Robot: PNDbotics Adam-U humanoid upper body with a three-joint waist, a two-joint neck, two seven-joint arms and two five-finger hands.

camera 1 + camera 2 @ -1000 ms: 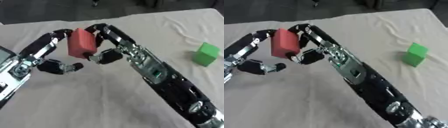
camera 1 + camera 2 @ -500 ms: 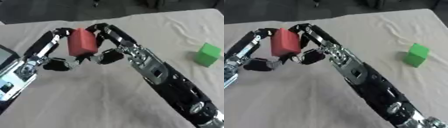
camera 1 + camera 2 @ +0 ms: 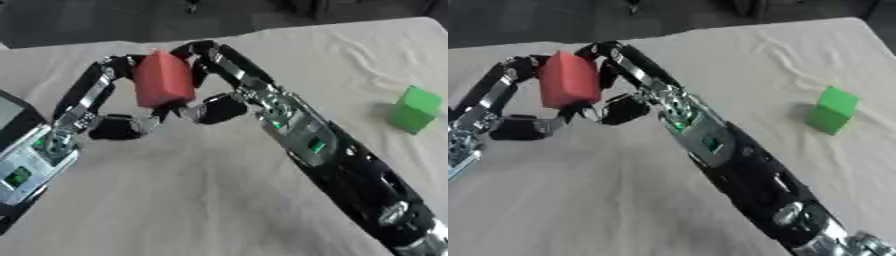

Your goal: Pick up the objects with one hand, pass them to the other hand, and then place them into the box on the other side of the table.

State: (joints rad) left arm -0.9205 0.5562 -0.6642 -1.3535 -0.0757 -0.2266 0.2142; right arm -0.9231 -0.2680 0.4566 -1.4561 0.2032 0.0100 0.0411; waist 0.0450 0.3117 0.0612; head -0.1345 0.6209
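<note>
Right hand (image 3: pixel 223 87) has fingers curled over the top of the red block (image 3: pixel 163 80), thumb under it. Left hand (image 3: pixel 109 107) is curled on the block's other side, thumb low; both look clamped on it, though left-side contact is hard to confirm. Block sits mid-air above the cloth-covered table (image 3: pixel 201 200). Green block (image 3: pixel 413 108) waits far right. Risk: if right releases before left has it seated, it drops.

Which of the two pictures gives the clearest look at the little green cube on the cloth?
The right eye view: the green cube sits whole, well inside the frame. The left eye view shows the same cube nearer its right edge, otherwise much alike.
</note>
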